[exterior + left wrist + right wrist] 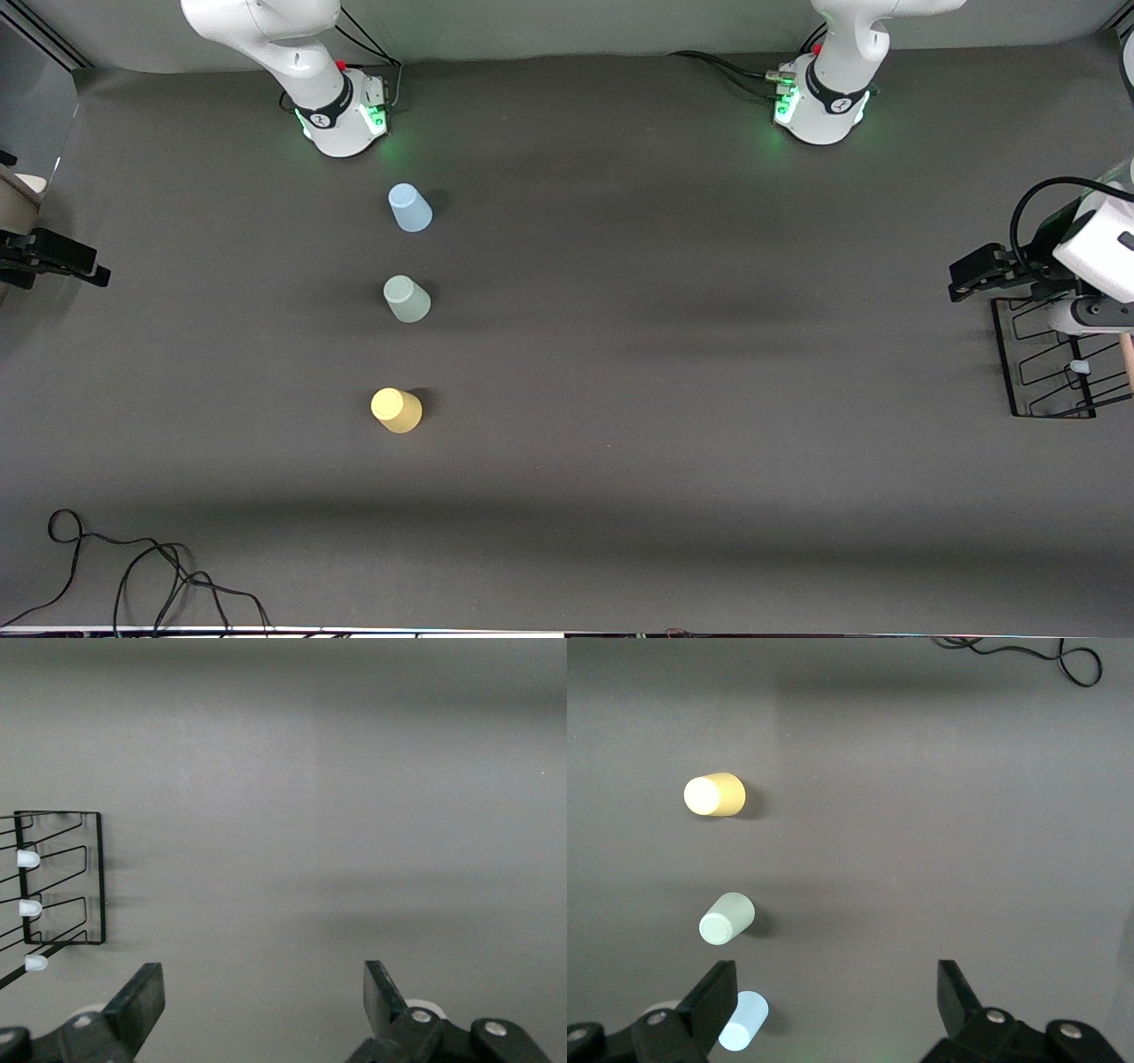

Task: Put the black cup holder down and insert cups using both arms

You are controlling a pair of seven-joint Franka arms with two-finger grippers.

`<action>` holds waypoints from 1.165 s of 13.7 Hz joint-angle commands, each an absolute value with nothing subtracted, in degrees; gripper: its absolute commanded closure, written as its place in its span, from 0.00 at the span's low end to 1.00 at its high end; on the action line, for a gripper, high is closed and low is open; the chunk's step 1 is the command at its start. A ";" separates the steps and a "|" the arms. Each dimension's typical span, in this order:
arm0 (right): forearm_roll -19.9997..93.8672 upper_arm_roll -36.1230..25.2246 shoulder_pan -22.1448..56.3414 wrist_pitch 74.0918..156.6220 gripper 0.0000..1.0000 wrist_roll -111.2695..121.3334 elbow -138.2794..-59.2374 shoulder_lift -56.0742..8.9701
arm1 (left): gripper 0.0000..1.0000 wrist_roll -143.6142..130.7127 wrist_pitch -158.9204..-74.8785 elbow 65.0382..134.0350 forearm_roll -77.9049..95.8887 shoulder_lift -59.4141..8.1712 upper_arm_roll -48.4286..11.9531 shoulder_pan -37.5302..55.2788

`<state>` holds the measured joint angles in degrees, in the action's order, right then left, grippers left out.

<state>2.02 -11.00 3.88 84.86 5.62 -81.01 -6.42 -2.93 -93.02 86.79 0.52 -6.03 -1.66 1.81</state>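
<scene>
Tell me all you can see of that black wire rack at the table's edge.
The rack is thin black wire: a rectangular base frame with bent loops inside and upright pegs capped in pale tips. A light wooden rod shows at its edge. It rests flat on the grey table at the left arm's end, partly cut off by the frame and partly hidden under that arm. Nothing grips it; the left gripper has its fingers open, empty.
</scene>
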 commanded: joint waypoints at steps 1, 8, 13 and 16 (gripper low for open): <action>1.14 -10.81 3.43 83.41 0.00 6.42 -79.28 -7.12 | 0.00 -3.43 -93.08 87.63 0.53 -5.10 -1.41 2.20; 1.05 -11.16 2.90 83.14 0.00 7.21 -79.28 -7.21 | 0.00 -3.43 -93.25 87.63 0.53 -5.10 -1.41 2.29; 1.14 -11.25 2.90 83.14 0.00 7.47 -79.45 -8.00 | 0.00 -3.43 -93.34 87.28 0.62 -5.01 -1.41 2.37; 1.14 -11.34 2.81 83.14 0.00 7.47 -79.63 -8.09 | 0.00 -4.04 -92.90 87.19 0.62 -5.01 -1.41 2.46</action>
